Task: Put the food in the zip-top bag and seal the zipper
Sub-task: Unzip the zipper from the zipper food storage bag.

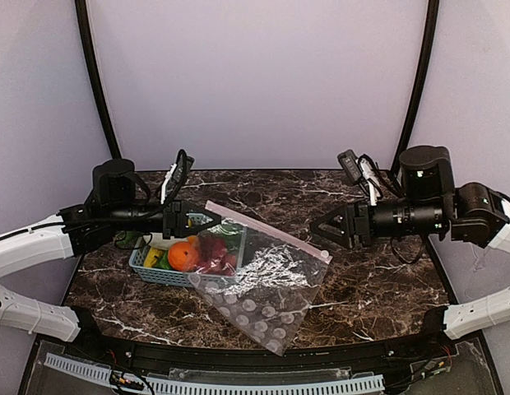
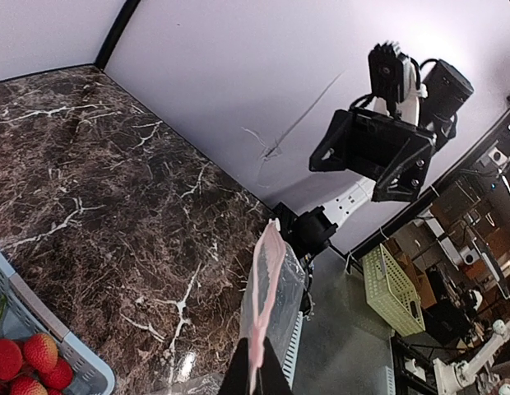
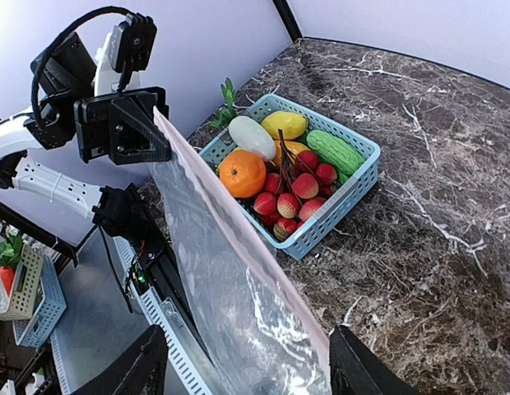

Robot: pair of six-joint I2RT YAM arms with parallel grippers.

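Currently, at far left, the left gripper (image 1: 196, 219) is clamped shut on the left end of the mouth edge of the clear dotted plastic zip-top bag (image 1: 263, 292), holding that end up off the dark marble tabletop (image 1: 387, 280). Just below it sits the light blue lattice plastic basket (image 1: 155, 274) with the small toy food (image 1: 183, 256) inside: round orange (image 3: 242, 174), white radish (image 3: 252, 137), green cucumber (image 3: 336, 153), red strawberries (image 3: 294, 191). None of it looks to be in the bag yet. The bag's left part overlaps the basket's right side, and the rest sags onto the table toward the near edge. Key relation: the thin pinkish zipper strip (image 1: 267, 230) along the mouth runs as one long diagonal from the left jaws out to the right. Its free end lies just beside the right gripper (image 1: 321, 227). The right jaws stand wide apart and hold nothing. In the right wrist view the film runs straight away from between the fingers (image 3: 146, 368) toward the left gripper. So the right arm is the nearer one to the free end. It probably needs a short reach to pinch across the strip, not along it.
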